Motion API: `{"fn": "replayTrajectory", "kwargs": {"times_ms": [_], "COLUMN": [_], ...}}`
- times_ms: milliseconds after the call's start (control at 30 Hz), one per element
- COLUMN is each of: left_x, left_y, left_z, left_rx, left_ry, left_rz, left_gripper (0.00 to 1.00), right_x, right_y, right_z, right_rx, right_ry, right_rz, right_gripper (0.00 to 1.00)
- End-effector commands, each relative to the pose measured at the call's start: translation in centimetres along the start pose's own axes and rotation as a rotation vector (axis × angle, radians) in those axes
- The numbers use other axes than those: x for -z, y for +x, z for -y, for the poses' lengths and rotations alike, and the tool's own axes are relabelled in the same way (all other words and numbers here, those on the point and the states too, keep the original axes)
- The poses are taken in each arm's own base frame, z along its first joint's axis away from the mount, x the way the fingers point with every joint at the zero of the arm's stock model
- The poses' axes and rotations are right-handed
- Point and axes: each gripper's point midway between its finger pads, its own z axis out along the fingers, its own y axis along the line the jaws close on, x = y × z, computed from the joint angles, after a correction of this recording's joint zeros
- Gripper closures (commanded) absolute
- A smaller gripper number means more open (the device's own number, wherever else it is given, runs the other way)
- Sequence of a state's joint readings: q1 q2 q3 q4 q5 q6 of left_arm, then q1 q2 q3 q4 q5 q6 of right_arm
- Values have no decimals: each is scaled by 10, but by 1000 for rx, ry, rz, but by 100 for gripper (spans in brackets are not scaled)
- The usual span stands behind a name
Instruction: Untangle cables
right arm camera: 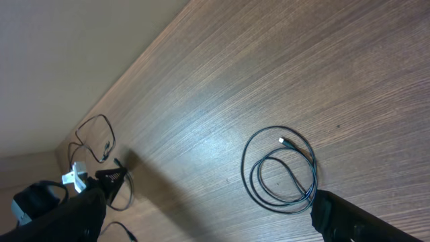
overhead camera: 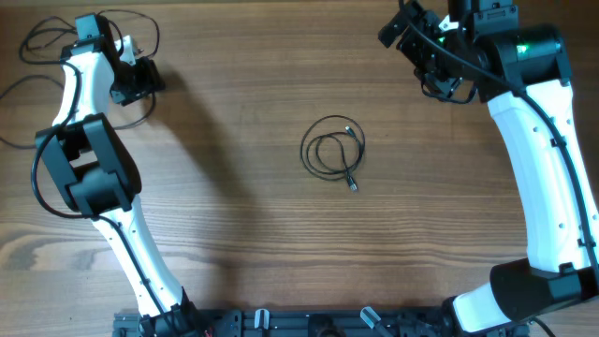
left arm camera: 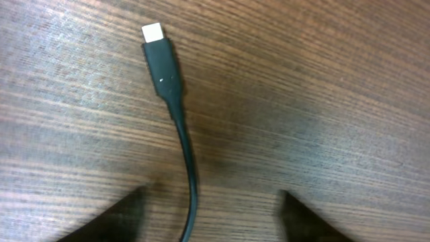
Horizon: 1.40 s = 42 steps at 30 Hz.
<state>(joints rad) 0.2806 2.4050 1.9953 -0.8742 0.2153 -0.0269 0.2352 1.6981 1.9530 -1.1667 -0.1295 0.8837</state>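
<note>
You have the coil of cables (overhead camera: 331, 155) lying flat near the middle of the bench (overhead camera: 243, 243). It is a set of thin black loops wound round one another, with one small metal-tipped end at the coil's upper right and another poking out at its lower right. Neither claw touches it. Your left claw (left arm camera: 211, 205) sits low at the far-left corner of the bench with its fingers spread apart. A loose cable (left arm camera: 183, 121) runs along the wood between them and ends in a black plug (left arm camera: 161, 64) with a bright metal tip, and neither finger presses on it. More thin black strands (overhead camera: 42, 37) lie on the wood around that arm. Your right claw (right arm camera: 208, 212) hangs above the far-right side, fingers wide apart and holding nothing, well apart from the coil.
</note>
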Motion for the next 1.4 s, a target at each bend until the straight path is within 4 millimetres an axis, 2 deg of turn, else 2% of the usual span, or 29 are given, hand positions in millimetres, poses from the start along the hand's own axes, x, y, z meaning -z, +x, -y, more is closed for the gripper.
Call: {"fn": "replayTrajectory", "kwargs": {"times_ms": [0, 67, 100, 133, 200, 233, 333, 400, 433, 467, 500, 633, 667, 767, 867, 1000, 1067, 1133, 1200, 1267, 1333, 1367], "left_x": [26, 53, 74, 86, 107, 112, 124, 133, 131, 126, 111, 76, 66, 49, 39, 30, 24, 16, 10, 7, 6, 5], "left_y": [-13, -24, -27, -27, -24, -19, 13, 38, 46, 50, 56, 71, 75, 82, 82, 80, 83, 92, 105, 110, 107, 102], "left_z": [2, -3, -15, -28, -71, -90, -149, -188, -196, -197, -193, -182, -181, -177, -170, -149, -141, -141, -147, -149, -149, -148], "left_rx": [40, 150, 268, 340, 460, 497, 635, 762, 799, 814, 815, 821, 844, 849, 827, 778, 761, 760, 776, 780, 780, 780], "left_ry": [-3, -1, -2, -12, -67, -82, -165, -341, -362, -356, -329, -322, -322, -311, -305, -298, -298, -326, -374, -379, -374, -358], "left_rz": [49, 99, 125, 136, 158, 151, 82, 59, 48, 42, 22, -3, -2, 3, 9, 0, -18, -52, -93, -112, -97, -82], "left_gripper": [6, 0, 0, 0, 0, 0, 2, 4, 6, 9, 14, 21, 30, 38, 41, 44, 51, 54, 65, 85, 96, 96], "right_x": [-6, -6, -6, -6, -6, -6, -9, -17, -22, -25, -31, -33, -33, -33, -33, -34, -33, -33, -33, -33, -33, -33], "right_y": [-2, -2, -1, -1, 0, -1, -2, -3, -2, 0, 3, 6, 6, 6, 4, 4, 5, 6, 7, 8, 8, 8], "right_z": [2, 2, 3, 3, 3, 3, 2, 2, 4, 7, 11, 12, 11, 11, 9, 9, 10, 11, 11, 12, 13, 13], "right_rx": [20, 21, 21, 22, 43, 46, 47, 46, 40, 26, 15, 14, 15, 17, 17, 16, 19, 18, 18, 17, 16, 16], "right_ry": [18, 18, 21, 23, 23, 22, 15, 8, 11, 19, 27, 24, 23, 23, 16, 14, 16, 22, 23, 27, 28, 27], "right_rz": [5, 5, 2, 1, 0, 1, 7, 12, 9, 3, -8, -26, -25, -24, -18, -17, -20, -25, -31, -33, -34, -34], "right_gripper": [0, 0, 0, 0, 0, 0, 0, 0, 0, 0, 0, 0, 0, 0, 0, 0, 0, 0, 0, 0, 0, 0]}}
